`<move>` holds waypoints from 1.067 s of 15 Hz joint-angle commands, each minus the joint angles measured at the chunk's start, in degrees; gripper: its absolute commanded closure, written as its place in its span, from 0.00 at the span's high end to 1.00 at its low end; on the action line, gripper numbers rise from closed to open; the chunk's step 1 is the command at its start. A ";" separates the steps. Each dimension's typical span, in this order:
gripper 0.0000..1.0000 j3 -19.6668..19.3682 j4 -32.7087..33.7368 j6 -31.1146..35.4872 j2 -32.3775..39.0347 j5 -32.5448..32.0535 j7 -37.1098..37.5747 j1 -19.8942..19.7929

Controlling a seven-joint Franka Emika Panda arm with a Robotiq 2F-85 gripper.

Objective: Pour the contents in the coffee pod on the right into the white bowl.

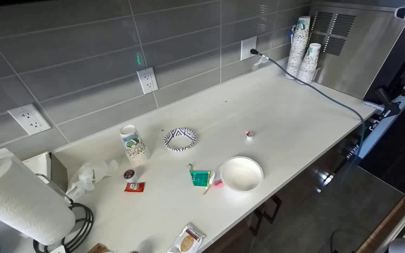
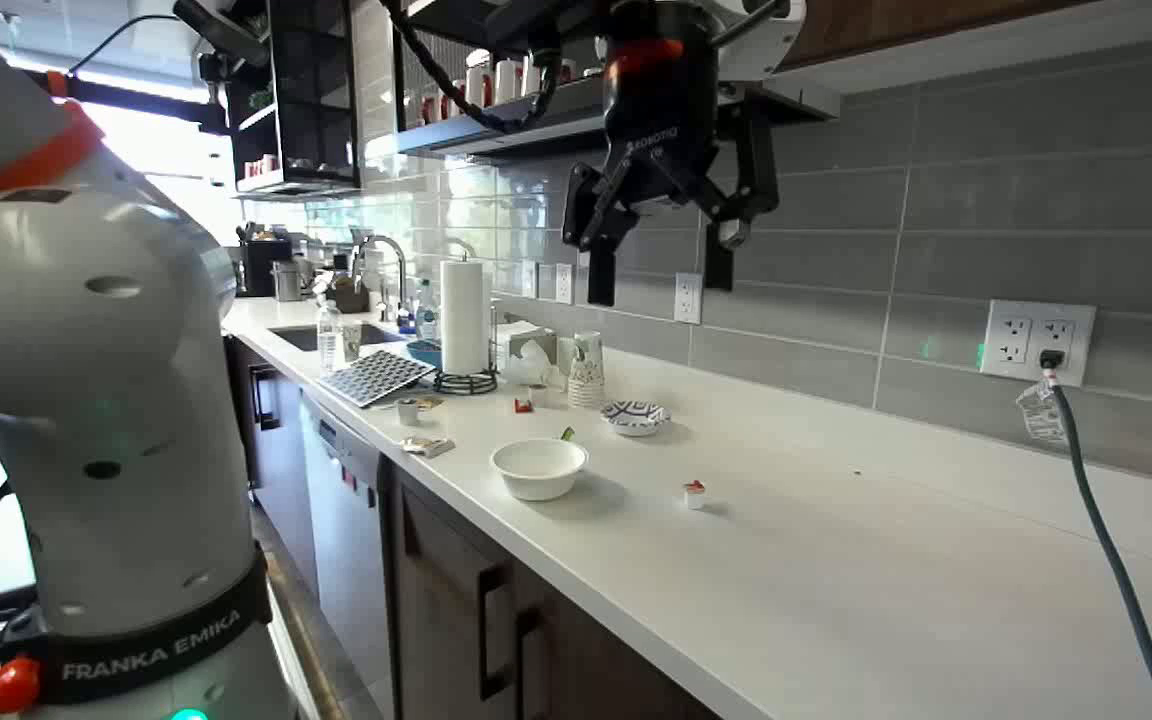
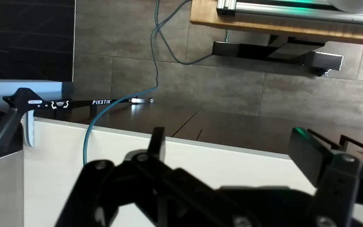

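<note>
The coffee pod (image 2: 695, 499) stands upright, long axis vertical, red top (image 2: 694, 487) uppermost; high over the table (image 2: 866, 570), the pincer (image 2: 660, 274) points down, fingers (image 2: 601, 278) wide apart.

Grey tiled wall (image 1: 174, 52), white counter (image 1: 287, 105), dark brown lower cabinets (image 2: 446, 600), grey tiled floor (image 3: 213, 88)

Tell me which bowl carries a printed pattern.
The smaller bowl, beside a stack of cups on the counter: dark geometric shapes run round its wall. The white bowl, wider and nearer the front edge, is plain.
</note>
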 commanded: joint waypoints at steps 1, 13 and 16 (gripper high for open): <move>1.00 -1.06 0.15 -0.44 -0.12 -0.61 0.67 1.41; 1.00 -4.79 5.23 22.34 20.67 -0.92 -14.33 7.90; 1.00 -4.16 6.56 33.12 27.07 0.14 -21.49 8.29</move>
